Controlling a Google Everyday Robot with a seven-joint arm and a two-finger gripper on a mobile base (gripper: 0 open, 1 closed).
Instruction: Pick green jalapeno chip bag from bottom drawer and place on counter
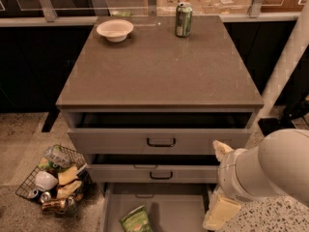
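The green jalapeno chip bag lies in the front left of the open bottom drawer, partly cut off by the frame's lower edge. The grey-brown counter tops the cabinet. My gripper is at the lower right, in front of the cabinet's right side, level with the middle drawer. It is to the right of the bag and above it. Its cream fingers are spread apart with nothing between them.
A green drink can and a white bowl stand at the back of the counter. The top drawer and middle drawer are pulled partly out. A wire basket of trash sits on the floor to the left.
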